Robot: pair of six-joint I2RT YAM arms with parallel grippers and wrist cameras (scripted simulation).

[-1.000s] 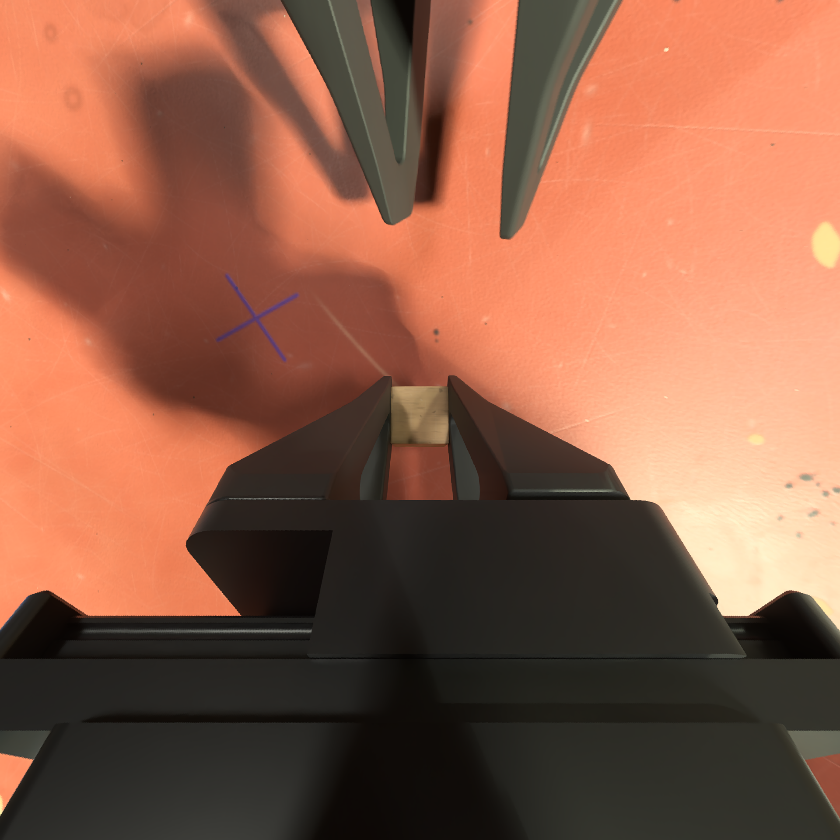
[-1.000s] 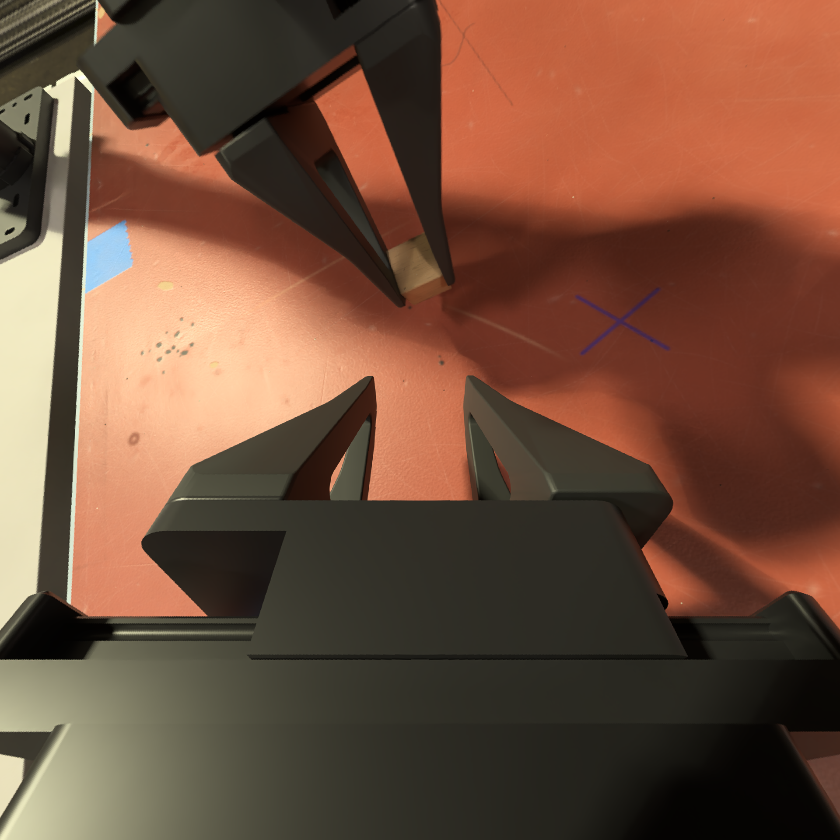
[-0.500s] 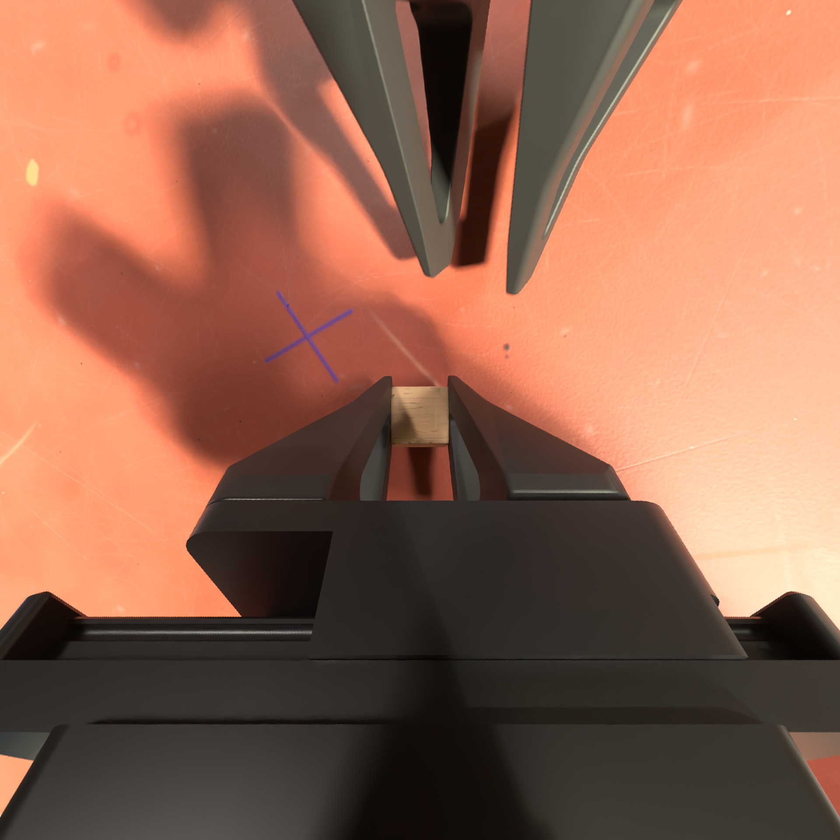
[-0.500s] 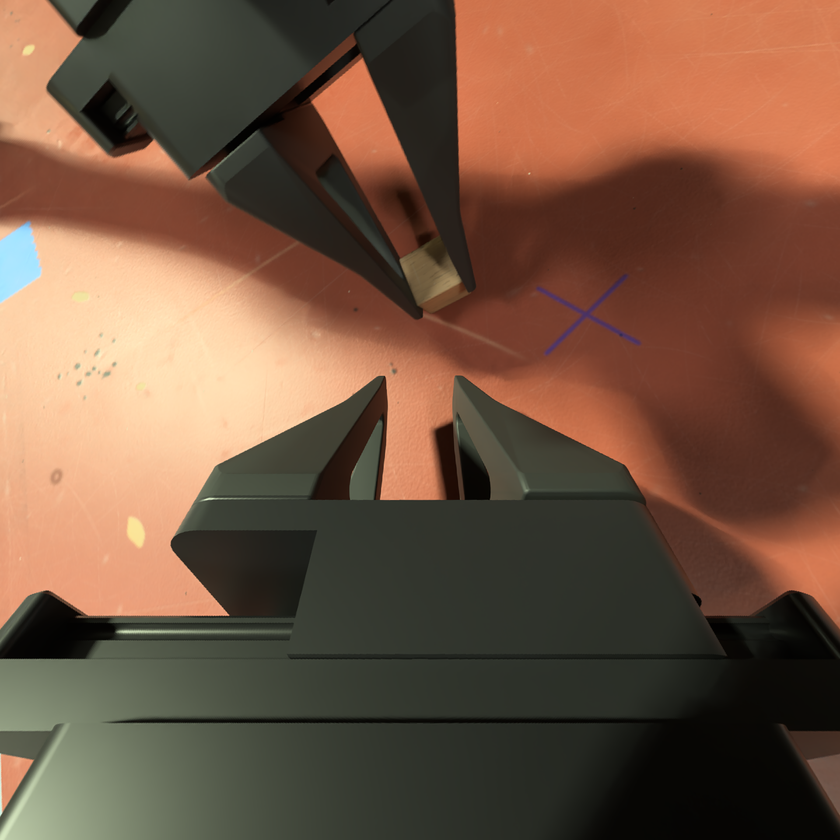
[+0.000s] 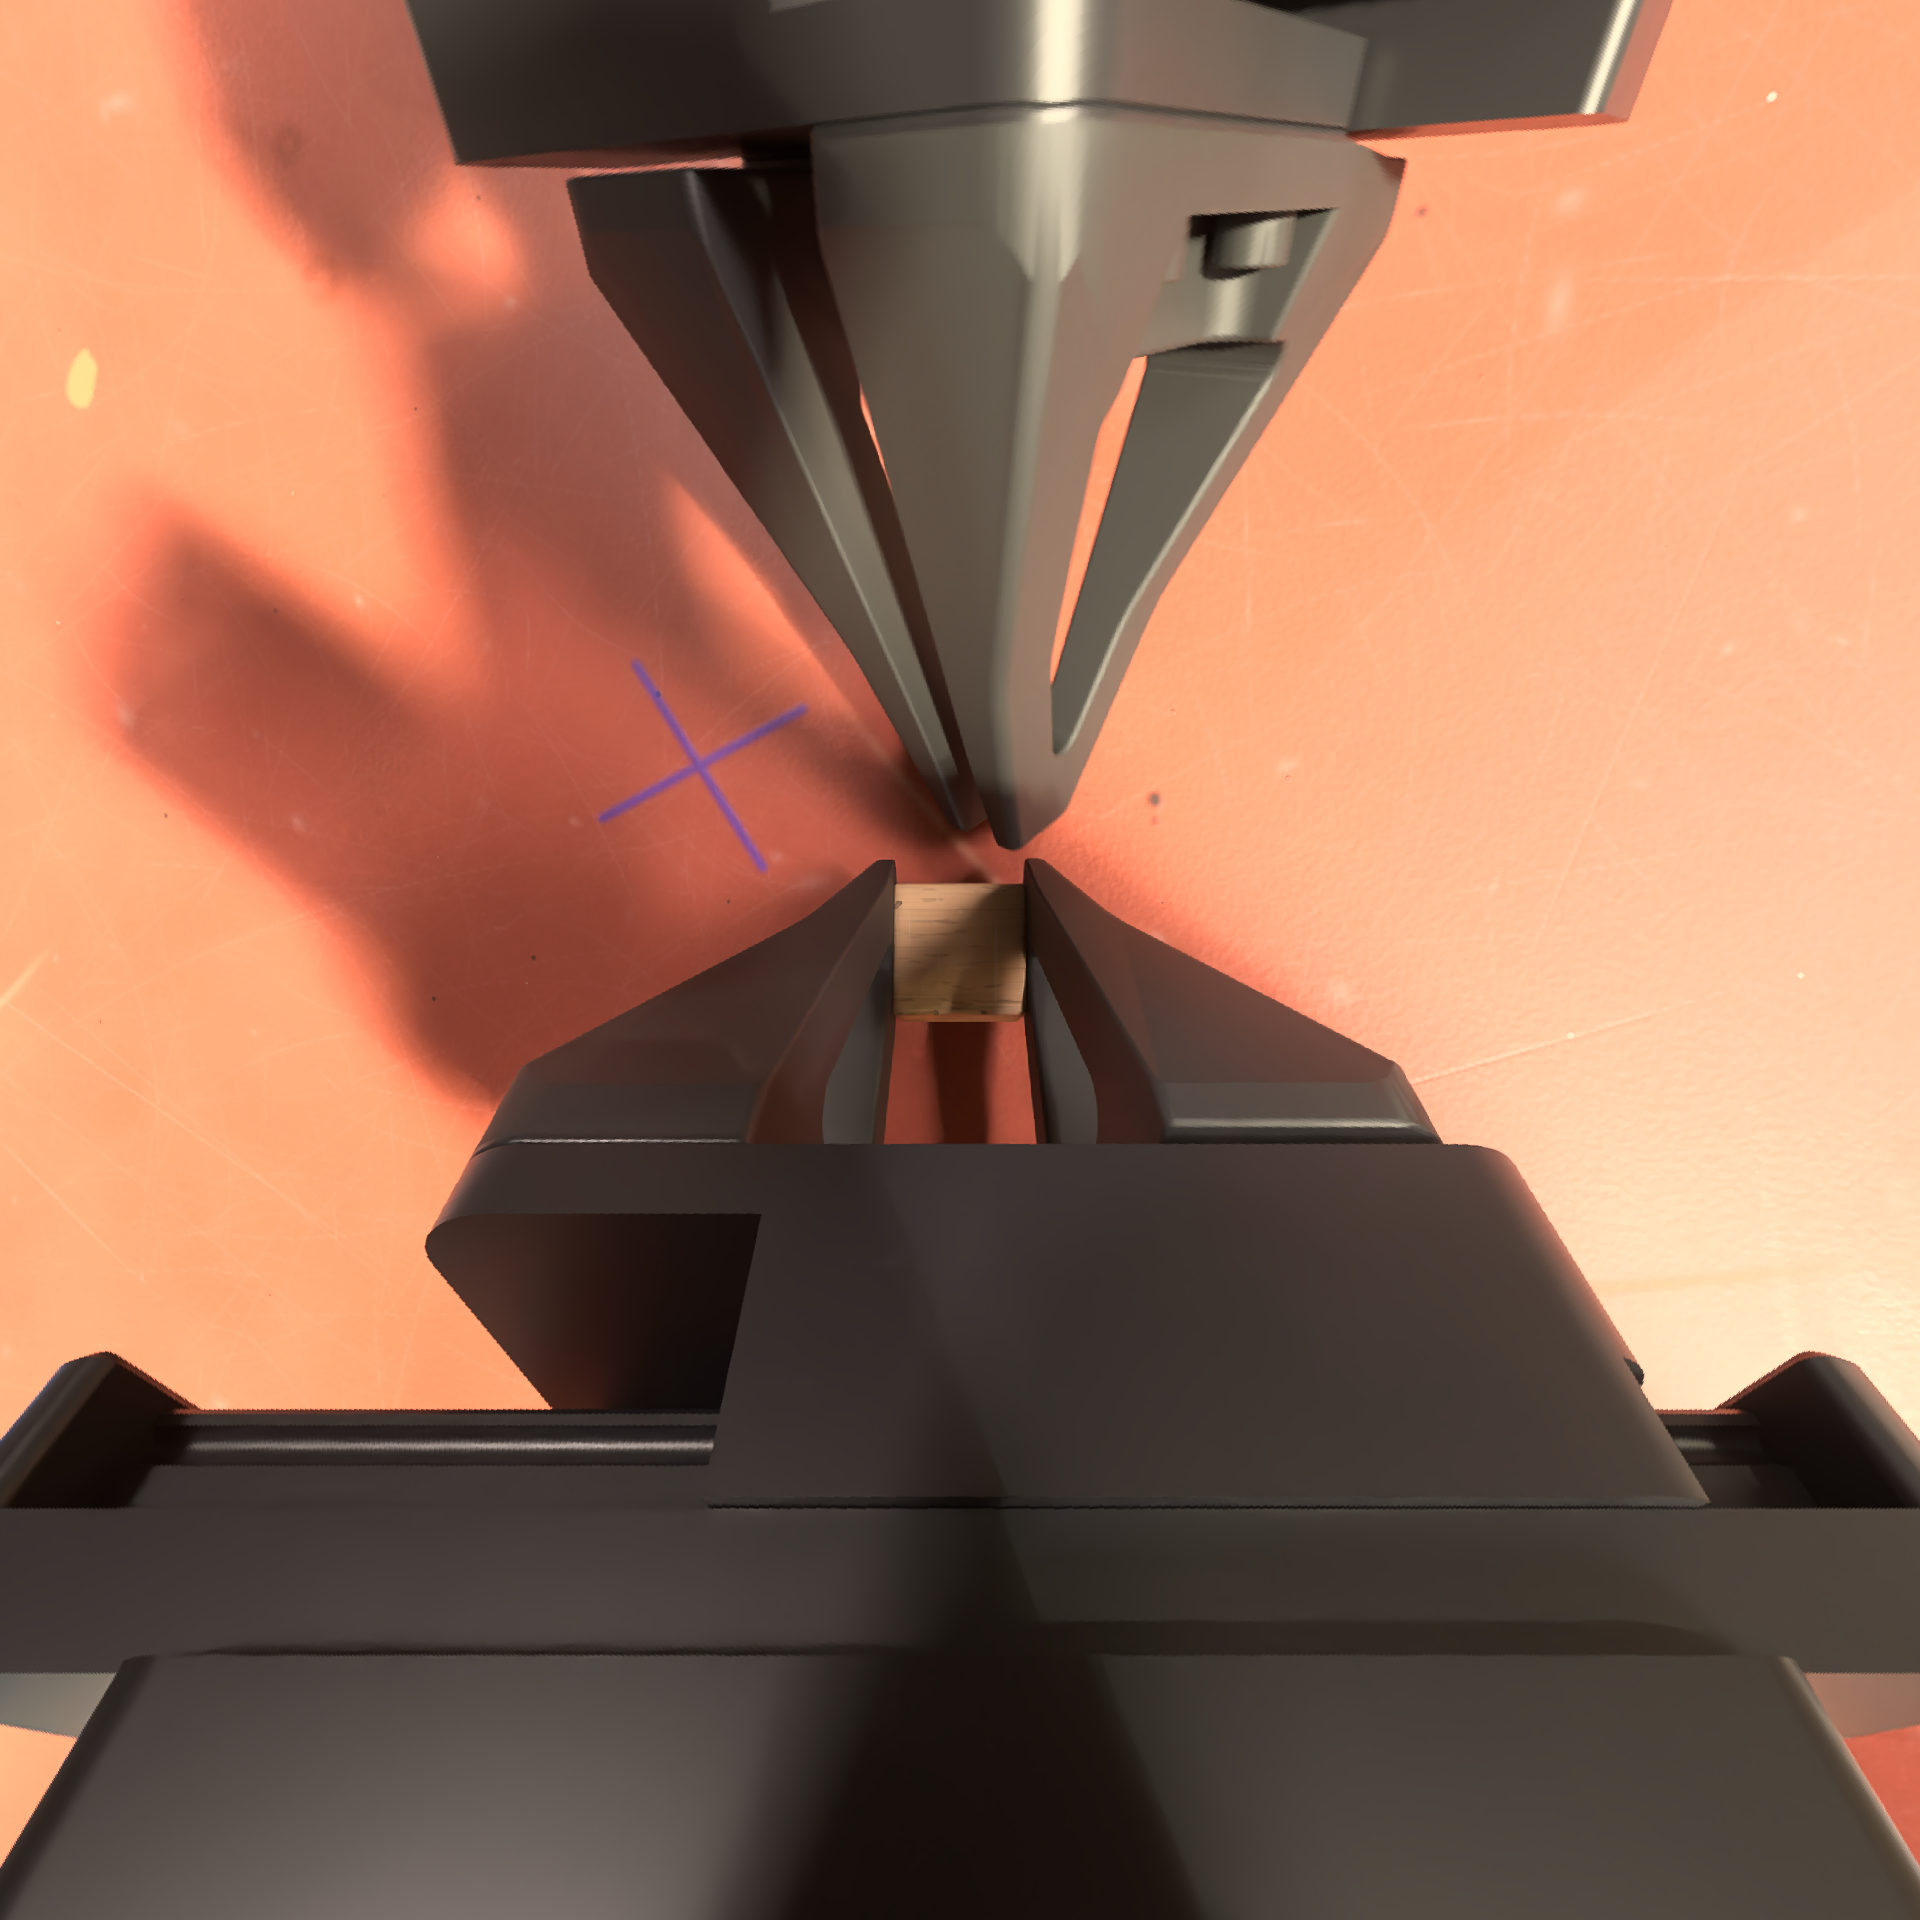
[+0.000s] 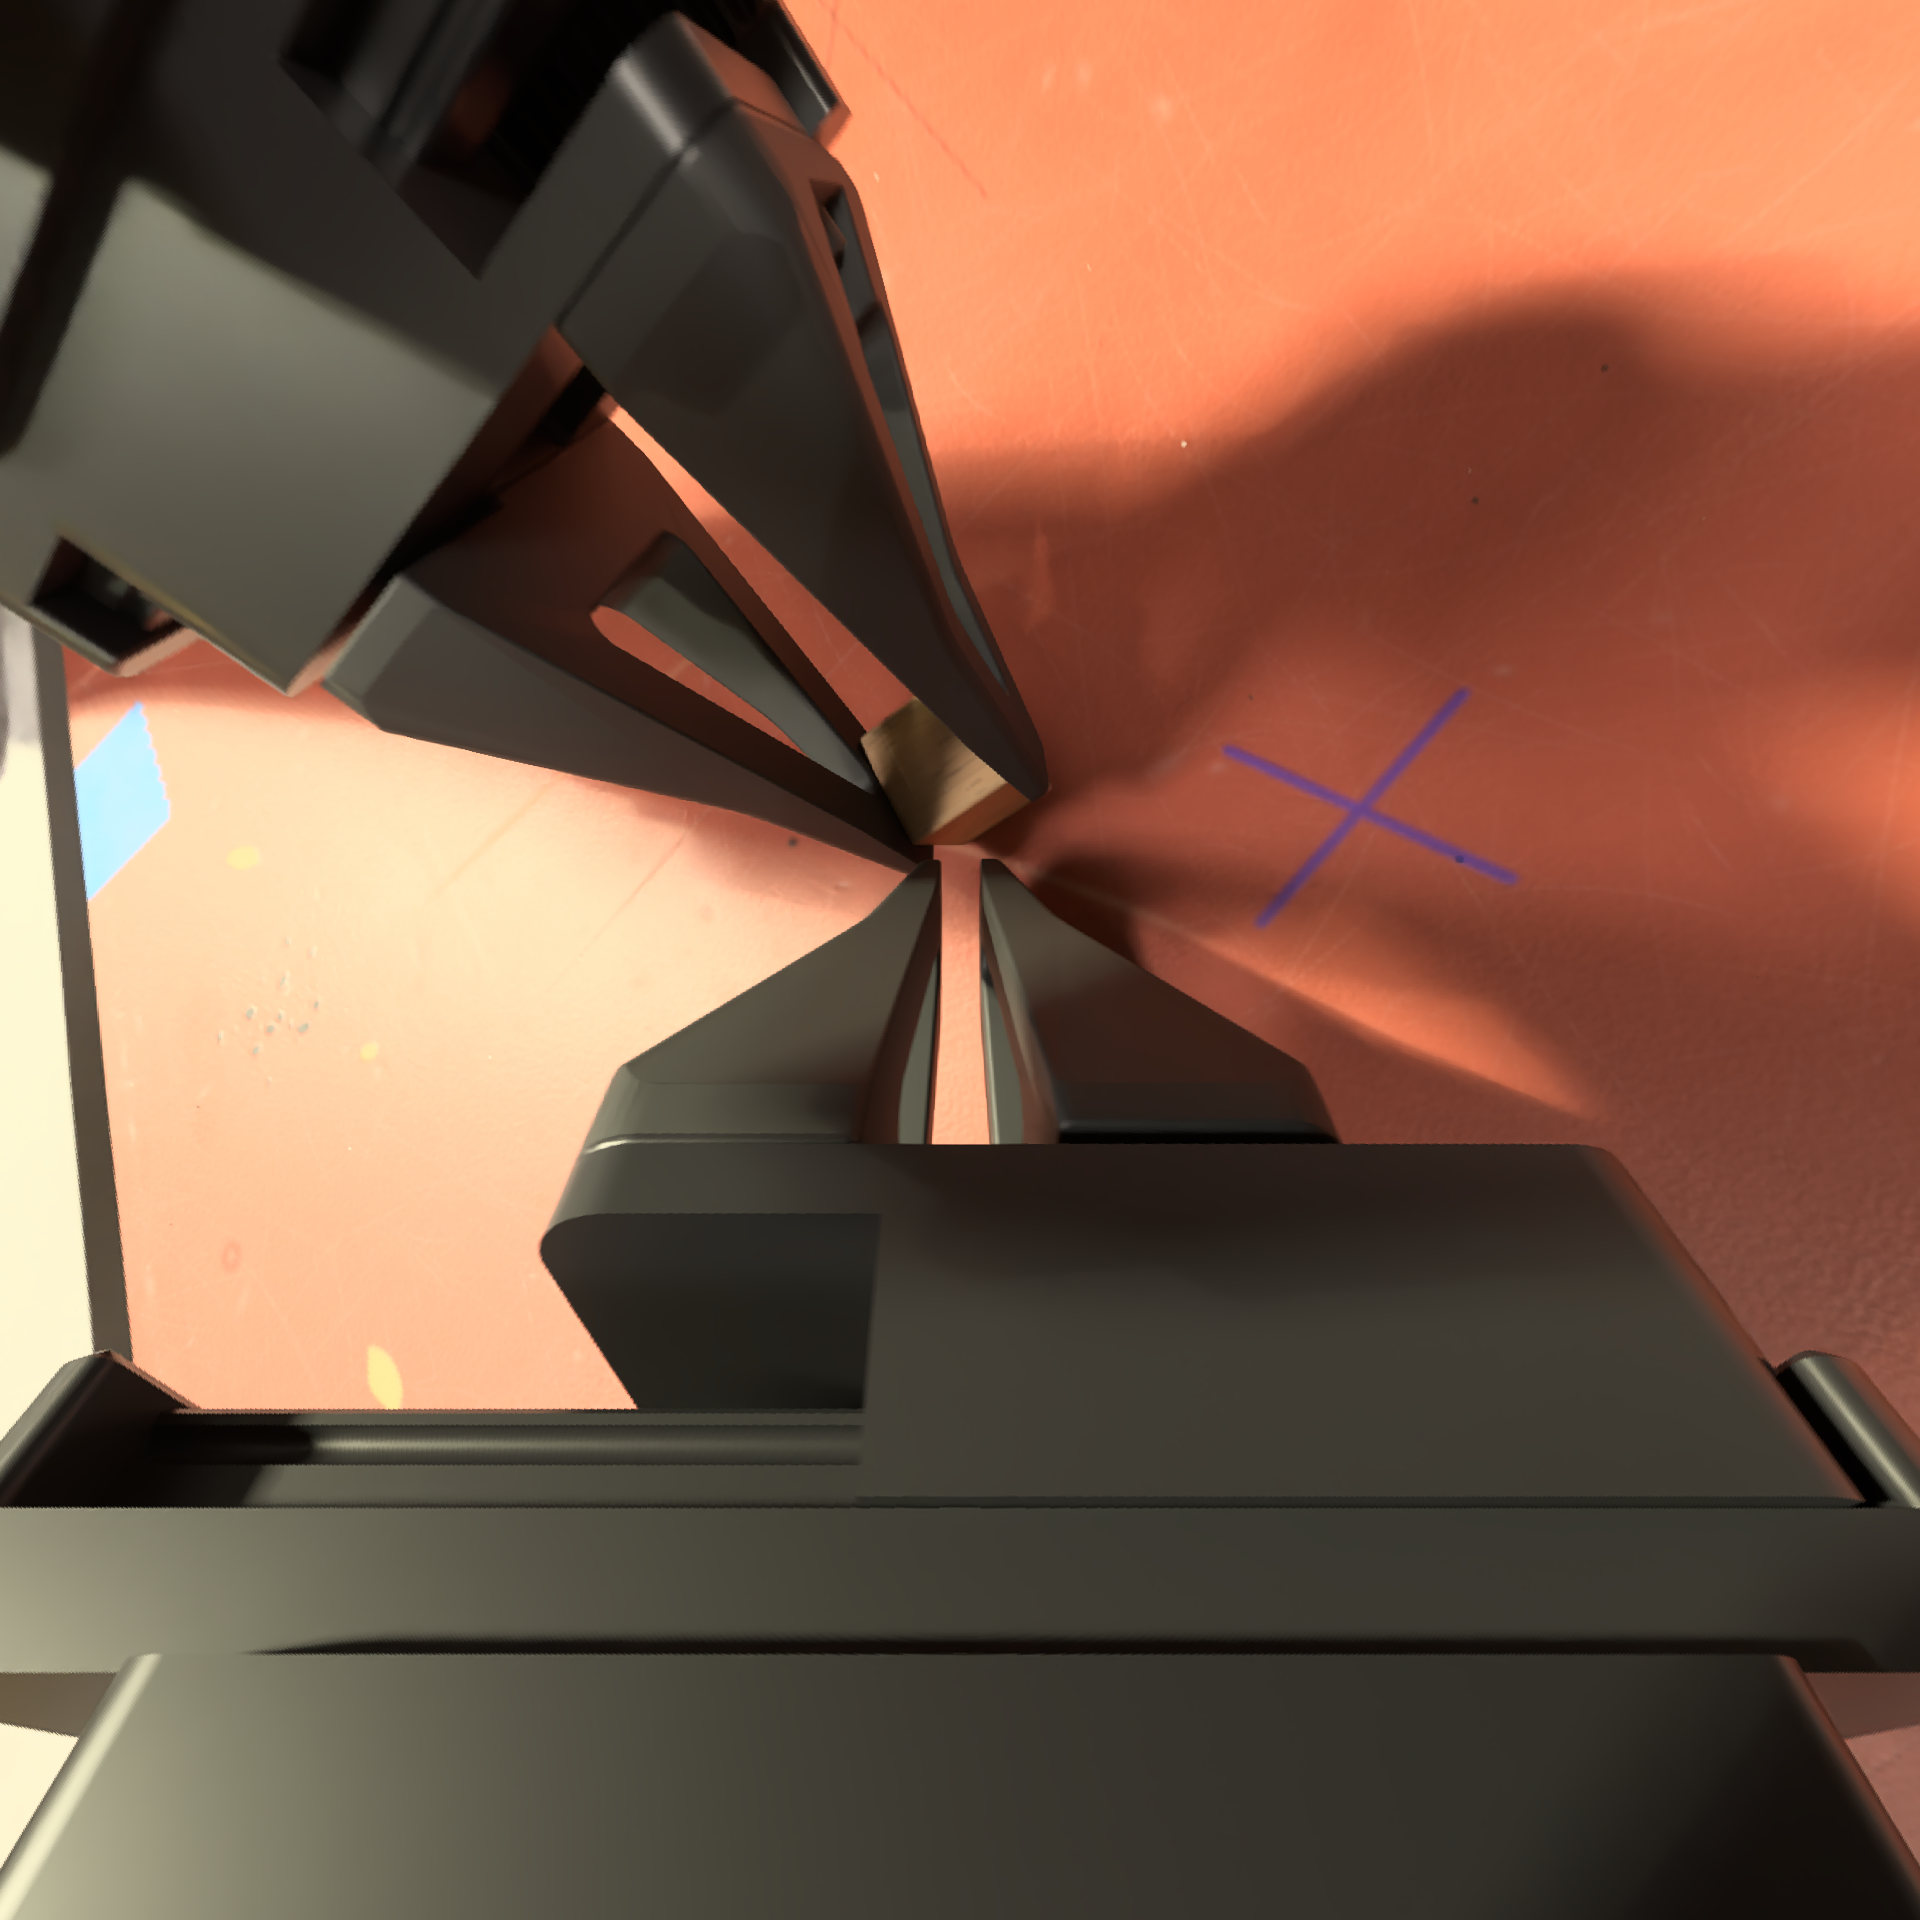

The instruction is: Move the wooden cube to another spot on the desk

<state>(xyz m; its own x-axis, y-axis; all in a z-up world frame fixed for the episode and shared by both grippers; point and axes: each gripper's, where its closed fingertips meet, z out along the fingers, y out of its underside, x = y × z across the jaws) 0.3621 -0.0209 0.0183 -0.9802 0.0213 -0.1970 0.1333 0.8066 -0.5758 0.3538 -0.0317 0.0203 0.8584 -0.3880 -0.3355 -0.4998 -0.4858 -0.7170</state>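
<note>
Wooden cube point(image 5: 958, 951) was found clamped between the fingers of the left gripper point(image 5: 960, 894), one finger flat on each side face, and appeared to be held just clear of the orange desk point(image 5: 1558, 727); contact underneath could not be confirmed. In the right wrist view the cube point(image 6: 940, 784) sat at the very tips of those fingers. The right gripper point(image 6: 958, 873) was empty, its fingers drawn nearly together with a narrow slit between them, tips just beside the cube.

Judged step: setting the cube down at its new spot. Grip depth was shallow, so a level, unhurried lowering and a low release are advised.

Nearest obstruction to the cube was the right gripper itself, directly ahead of it; it should back off. A purple cross point(image 5: 703, 767) lay near the cube, to its left in the left wrist view. Blue tape point(image 6: 125, 795) and the desk's pale edge strip point(image 6: 42, 1039) lay well apart from it.
</note>
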